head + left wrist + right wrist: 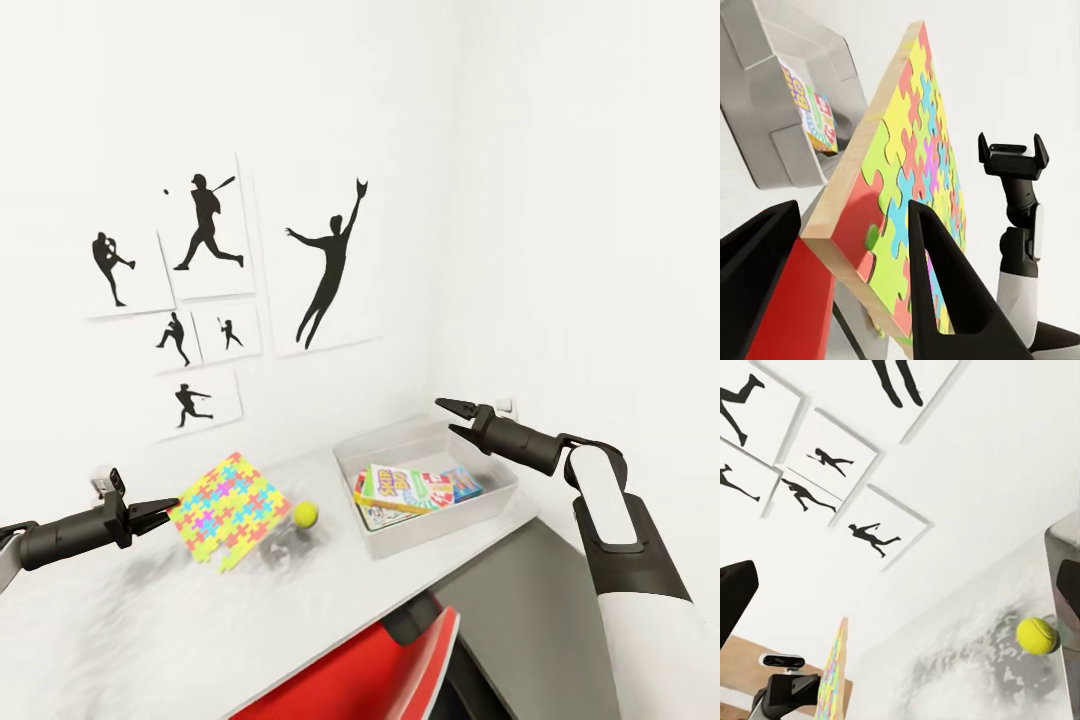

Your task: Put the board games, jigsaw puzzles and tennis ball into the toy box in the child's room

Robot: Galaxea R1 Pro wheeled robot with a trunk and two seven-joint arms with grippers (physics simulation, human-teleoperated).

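jigsaw puzzle [916, 161] — bright printed face on raw pale-wood backing, matt | table [120, 640] — glossy grey-white marbled top | toy box [490, 505] — smooth pale grey plastic look | tennis ball [306, 514] — dull yellow-green, at 9 o'clock of the box | left gripper [172, 507] — matt black fingers
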